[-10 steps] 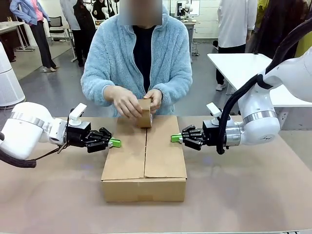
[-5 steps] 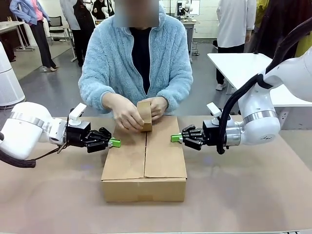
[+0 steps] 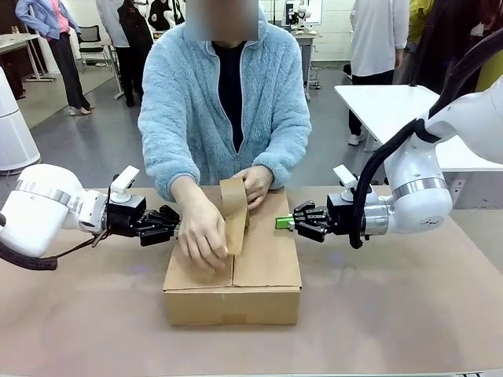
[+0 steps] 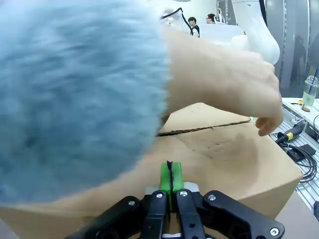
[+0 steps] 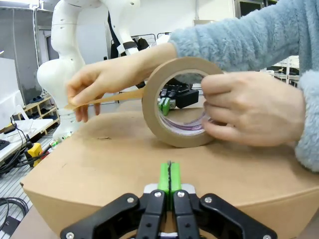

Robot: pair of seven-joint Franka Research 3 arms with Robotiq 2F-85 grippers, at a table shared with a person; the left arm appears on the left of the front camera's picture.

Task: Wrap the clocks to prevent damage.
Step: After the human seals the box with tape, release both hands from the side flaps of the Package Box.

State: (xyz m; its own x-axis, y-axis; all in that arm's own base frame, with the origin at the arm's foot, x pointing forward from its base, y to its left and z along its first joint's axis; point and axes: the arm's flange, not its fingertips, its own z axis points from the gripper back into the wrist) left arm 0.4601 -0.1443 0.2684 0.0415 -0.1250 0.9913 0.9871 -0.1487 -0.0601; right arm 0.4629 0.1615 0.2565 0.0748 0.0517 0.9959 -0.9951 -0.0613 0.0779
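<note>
A closed cardboard box (image 3: 259, 271) sits mid-table; the clocks are hidden. A person holds a brown tape roll (image 3: 235, 206) upright on the lid with one hand and draws a strip along the centre seam with the other hand (image 3: 201, 238). My left gripper (image 3: 173, 227) is shut, its tips at the box's left top edge, partly behind the person's forearm. My right gripper (image 3: 283, 223) is shut at the right top edge. In the right wrist view, the shut green pads (image 5: 169, 177) face the roll (image 5: 182, 102). The left wrist view has shut pads (image 4: 170, 175) against the box (image 4: 224, 149).
The person's fluffy blue sleeve (image 4: 75, 99) hangs close over my left gripper. A white table (image 3: 393, 106) stands at the back right. Bare brown tabletop (image 3: 393, 298) lies around the box on both sides and in front.
The person moved the tape roll from the far edge onto the lid and drew the strip toward the near side. Both grippers stayed still and shut.
</note>
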